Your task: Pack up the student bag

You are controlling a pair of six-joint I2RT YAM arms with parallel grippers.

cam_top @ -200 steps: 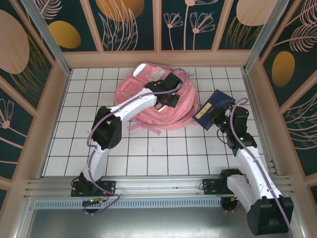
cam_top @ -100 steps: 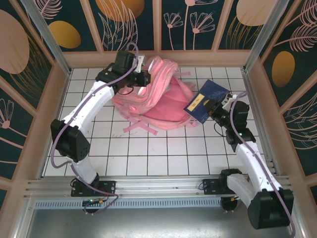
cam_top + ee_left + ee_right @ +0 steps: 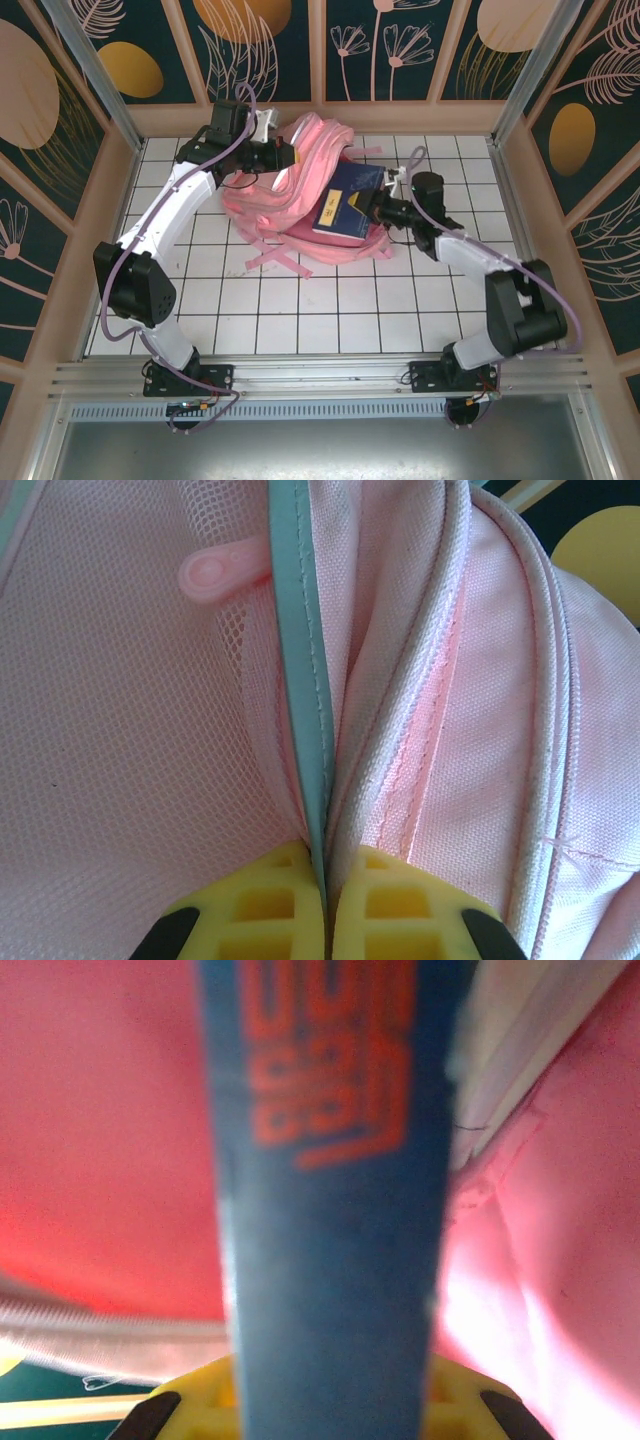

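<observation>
White gridded table point(image 3: 400, 300), walled on three sides by panels painted with plants. Student bag point(image 3: 305, 150) sits at the far middle of the table, slumped and crumpled. One edge is raised at the far left, the bulk spreads right and toward the near side, and loose pink straps point(image 3: 275, 257) trail onto the tiles at near left. Long axis runs roughly left to right, though the folds make that uncertain; the mouth gapes to the right, facing the right arm. In that mouth is a dark blue book point(image 3: 345, 200), cover up and tilted. From the right wrist, pink fabric lies on both sides of the book point(image 3: 330, 1210); how deep it has gone cannot be told. Left gripper point(image 3: 283, 158) is at the bag's raised edge. From the left wrist its yellow pads point(image 3: 250, 900) are pressed together on a teal trim strip point(image 3: 300, 680) between pink mesh point(image 3: 130, 730) and a zipper seam, left gripper point(image 3: 325, 905) clamped on the bag. A pink zipper pull point(image 3: 215, 575) lies on the mesh. Right gripper point(image 3: 378, 207) is narrowly parted, with its yellow pads point(image 3: 455, 1385) gripping the book's right-hand edge, orange lettering visible.
</observation>
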